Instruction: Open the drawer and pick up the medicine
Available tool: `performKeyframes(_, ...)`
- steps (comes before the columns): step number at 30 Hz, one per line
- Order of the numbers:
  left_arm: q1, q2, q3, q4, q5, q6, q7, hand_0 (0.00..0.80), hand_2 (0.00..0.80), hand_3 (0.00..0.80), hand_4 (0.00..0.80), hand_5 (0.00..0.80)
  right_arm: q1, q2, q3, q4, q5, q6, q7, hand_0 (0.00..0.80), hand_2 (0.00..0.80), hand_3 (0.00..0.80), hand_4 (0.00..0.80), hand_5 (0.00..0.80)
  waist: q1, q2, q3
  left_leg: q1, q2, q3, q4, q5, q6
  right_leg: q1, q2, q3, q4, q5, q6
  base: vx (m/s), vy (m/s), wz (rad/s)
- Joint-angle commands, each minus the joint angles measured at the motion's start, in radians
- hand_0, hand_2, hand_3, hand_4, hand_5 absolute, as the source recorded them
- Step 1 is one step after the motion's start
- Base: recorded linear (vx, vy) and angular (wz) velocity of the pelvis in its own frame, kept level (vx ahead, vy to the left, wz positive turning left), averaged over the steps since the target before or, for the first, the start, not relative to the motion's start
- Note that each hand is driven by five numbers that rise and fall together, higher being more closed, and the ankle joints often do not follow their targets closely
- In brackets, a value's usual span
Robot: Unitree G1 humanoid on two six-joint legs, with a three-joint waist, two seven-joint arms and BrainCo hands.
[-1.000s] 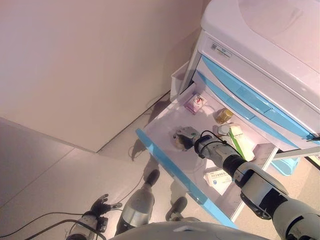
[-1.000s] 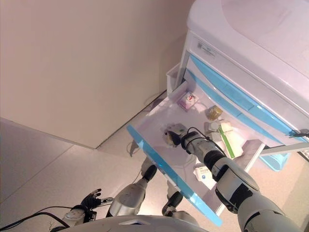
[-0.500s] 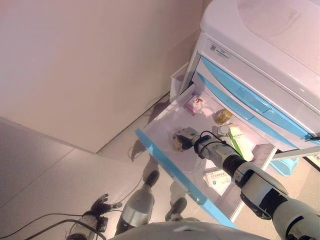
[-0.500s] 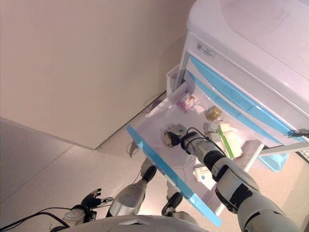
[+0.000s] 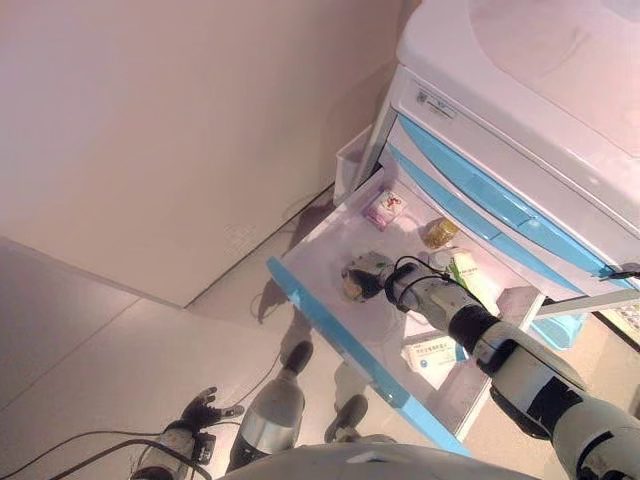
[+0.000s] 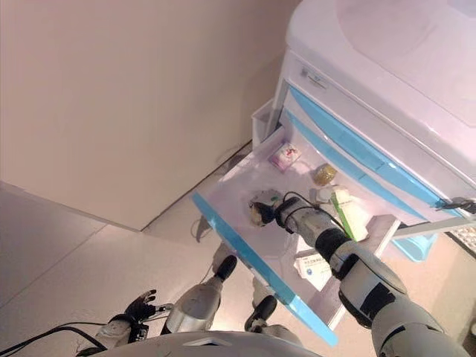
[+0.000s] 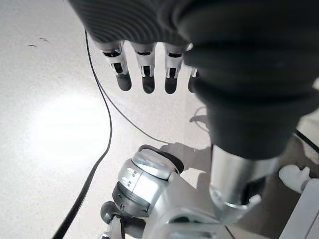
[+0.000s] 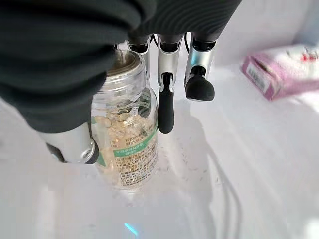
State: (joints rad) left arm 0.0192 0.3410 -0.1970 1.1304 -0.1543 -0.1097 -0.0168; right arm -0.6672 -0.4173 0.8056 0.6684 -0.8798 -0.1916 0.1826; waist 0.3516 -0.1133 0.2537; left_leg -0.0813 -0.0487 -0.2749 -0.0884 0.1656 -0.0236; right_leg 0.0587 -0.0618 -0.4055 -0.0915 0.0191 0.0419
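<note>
The cabinet's lowest drawer (image 5: 330, 322), white with a blue front, stands pulled out. My right hand (image 5: 376, 272) reaches into it and is shut on a clear medicine bottle (image 8: 127, 142) of pale capsules with a green-edged label. The thumb (image 8: 70, 142) is on one side and a finger is behind it. The other fingers (image 8: 166, 107) hang straight beside it. The bottle (image 5: 352, 282) stands on or just above the drawer floor, near the front. My left hand (image 5: 200, 412) hangs low by the floor, fingers straight, holding nothing.
In the drawer lie a pink box (image 5: 384, 208), a small amber jar (image 5: 436, 233), a green-and-white box (image 5: 470, 275) and a white box with blue print (image 5: 432, 352). Shut blue drawers (image 5: 480, 190) sit above. A wall stands to the left, and a white bin (image 5: 352, 160) hangs on the cabinet's side.
The whole picture has shifted slightly, so the camera moved. My right hand stays on the bottle at about the same spot in the drawer. The left hand has not moved.
</note>
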Motion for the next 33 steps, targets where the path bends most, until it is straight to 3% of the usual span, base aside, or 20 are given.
performKeyframes(1, 0.014, 0.051, 0.025, 0.033, 0.036, 0.026, -0.006, 0.000, 0.000, 0.000, 0.000, 0.000, -0.018, -0.138, 0.069, -0.246, 0.219, 0.047, 0.268, 0.800, 0.800, 0.800, 0.800, 0.800, -0.037, -0.035, -0.043, 0.033, -0.010, 0.064, 0.001, -0.113, 0.013, 0.014, -0.012, 0.036, 0.044, -0.019, 0.038, 0.032, -0.013, -0.24)
performKeyframes(5, 0.025, 0.063, 0.056, 0.046, 0.047, 0.036, -0.007, 0.000, 0.000, 0.000, 0.000, 0.000, -0.026, -0.299, 0.024, -0.471, 0.436, 0.078, 0.514, 0.800, 0.800, 0.800, 0.800, 0.800, -0.074, -0.053, -0.069, 0.049, -0.002, 0.095, 0.001, -0.118, 0.012, 0.018, -0.012, 0.059, 0.042, -0.010, 0.043, 0.044, 0.003, -0.25)
performKeyframes(7, 0.034, 0.068, 0.071, 0.058, 0.050, 0.034, -0.001, 0.000, 0.000, 0.000, 0.000, 0.000, -0.074, -0.410, -0.015, -0.595, 0.628, 0.102, 0.649, 0.800, 0.800, 0.800, 0.800, 0.800, -0.101, -0.062, -0.095, 0.063, 0.002, 0.119, 0.001, -0.123, 0.013, 0.020, -0.011, 0.084, 0.041, -0.004, 0.046, 0.065, 0.028, -0.31)
performKeyframes(12, 0.045, 0.070, 0.079, 0.071, 0.061, 0.028, 0.010, 0.000, 0.000, 0.000, 0.000, 0.000, -0.193, -0.523, -0.114, -0.722, 0.984, 0.174, 0.721, 0.800, 0.800, 0.800, 0.800, 0.800, -0.147, -0.067, -0.137, 0.086, 0.004, 0.160, 0.001, -0.134, 0.015, 0.018, -0.010, 0.129, 0.043, 0.005, 0.051, 0.031, 0.031, -0.39)
performKeyframes(15, 0.049, 0.064, 0.079, 0.077, 0.057, 0.022, 0.011, 0.000, 0.000, 0.000, 0.000, 0.000, -0.254, -0.547, -0.191, -0.732, 1.126, 0.176, 0.663, 0.800, 0.800, 0.800, 0.800, 0.800, -0.169, -0.059, -0.161, 0.101, 0.003, 0.179, 0.001, -0.143, 0.016, 0.018, -0.011, 0.155, 0.044, 0.009, 0.054, 0.038, 0.035, -0.32)
performKeyframes(20, 0.057, 0.048, 0.066, 0.074, 0.058, 0.012, 0.013, 0.000, 0.000, 0.000, 0.000, 0.000, -0.297, -0.563, -0.307, -0.667, 1.223, 0.139, 0.509, 0.800, 0.800, 0.800, 0.800, 0.800, -0.191, -0.042, -0.186, 0.121, 0.001, 0.197, 0.001, -0.155, 0.020, 0.025, -0.011, 0.178, 0.046, 0.010, 0.055, 0.039, 0.028, -0.14)
performKeyframes(25, 0.066, 0.037, 0.052, 0.077, 0.059, 0.013, 0.004, 0.000, 0.000, 0.000, 0.000, 0.000, -0.310, -0.595, -0.403, -0.558, 1.230, 0.114, 0.336, 0.800, 0.800, 0.800, 0.800, 0.800, -0.205, -0.024, -0.200, 0.140, -0.004, 0.205, 0.001, -0.163, 0.023, 0.036, -0.012, 0.183, 0.051, 0.006, 0.053, 0.039, 0.027, -0.01)
performKeyframes(33, 0.071, 0.033, 0.030, 0.108, 0.057, 0.024, -0.002, 0.000, 0.000, 0.000, 0.000, 0.000, -0.406, -0.660, -0.423, -0.304, 1.247, 0.169, 0.154, 0.800, 0.800, 0.800, 0.800, 0.800, -0.197, -0.021, -0.201, 0.155, -0.010, 0.201, 0.001, -0.172, 0.024, 0.050, -0.008, 0.170, 0.054, -0.006, 0.045, 0.029, -0.002, 0.01)
